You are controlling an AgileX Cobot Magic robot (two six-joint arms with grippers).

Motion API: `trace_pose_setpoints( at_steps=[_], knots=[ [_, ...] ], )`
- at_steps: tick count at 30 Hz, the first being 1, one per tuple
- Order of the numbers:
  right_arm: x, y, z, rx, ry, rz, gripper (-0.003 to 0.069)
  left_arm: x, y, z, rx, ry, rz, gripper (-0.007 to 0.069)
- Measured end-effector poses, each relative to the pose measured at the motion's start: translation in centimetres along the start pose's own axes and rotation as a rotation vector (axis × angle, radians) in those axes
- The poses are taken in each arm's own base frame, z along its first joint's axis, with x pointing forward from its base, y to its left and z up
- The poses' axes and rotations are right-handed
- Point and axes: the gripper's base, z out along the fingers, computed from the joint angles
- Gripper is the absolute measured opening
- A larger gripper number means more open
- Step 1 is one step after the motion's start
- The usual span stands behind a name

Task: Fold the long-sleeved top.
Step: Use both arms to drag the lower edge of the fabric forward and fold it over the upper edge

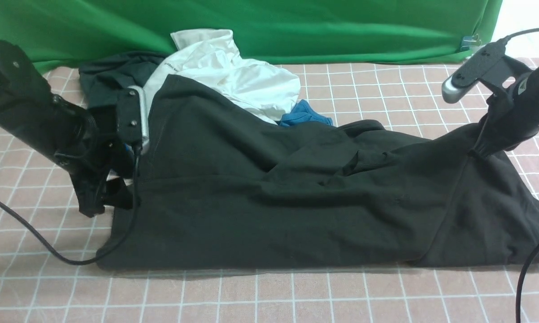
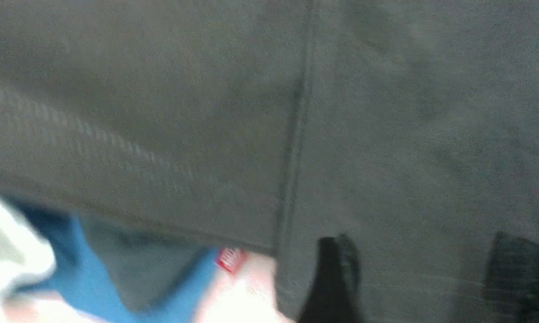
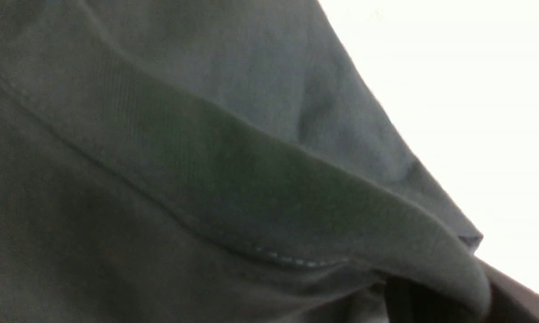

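Observation:
The long-sleeved top (image 1: 269, 197) is a large black sweatshirt spread wide across the checked table. My left gripper (image 1: 100, 197) stands at its left edge. In the left wrist view this gripper (image 2: 424, 280) is open, its dark fingers (image 2: 332, 278) well apart over the black fabric (image 2: 386, 134), gripping nothing. My right gripper (image 1: 479, 151) is shut on a pinch of the top near its right end and holds that part up off the table. In the right wrist view a ribbed fold of the top (image 3: 260, 188) drapes over the gripper (image 3: 435, 300) and hides most of the fingers.
Behind the top lie a white shirt (image 1: 233, 76), a dark green tee (image 1: 112, 72) and a blue garment (image 1: 303, 114). A green backdrop (image 1: 296, 27) closes the far side. Black cables (image 1: 36, 237) trail on the cloth at the left and right edges.

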Motion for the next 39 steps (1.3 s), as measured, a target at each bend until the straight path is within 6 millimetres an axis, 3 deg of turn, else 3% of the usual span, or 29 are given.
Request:
trace_pose_setpoints(
  at_steps=[5, 10, 16, 26, 34, 39],
  knots=[
    [0.0, 0.0, 0.0, -0.002, -0.004, 0.001, 0.0080, -1.6, 0.8, 0.6, -0.103, -0.036, 0.154, 0.0472],
    [0.0, 0.0, 0.1, -0.004, -0.002, 0.001, 0.0080, -2.4, 1.1, 2.1, -0.128, -0.026, 0.197, 0.0430],
    [0.0, 0.1, 0.2, -0.006, 0.001, -0.001, 0.0080, -1.9, 1.0, 4.6, -0.077, -0.002, 0.191, 0.0379],
    [0.0, 0.1, 0.2, -0.007, 0.004, -0.002, 0.0080, -1.3, 0.8, 4.7, -0.049, 0.054, 0.134, 0.0359],
    [-0.1, 0.0, 0.2, -0.003, -0.009, 0.000, 0.0080, -1.1, 0.4, 5.3, 0.003, 0.063, 0.139, 0.0248],
    [-0.1, 0.0, 0.2, -0.003, -0.010, 0.001, 0.0080, -0.8, 0.3, 5.7, 0.021, 0.073, 0.147, 0.0222]
  ],
)
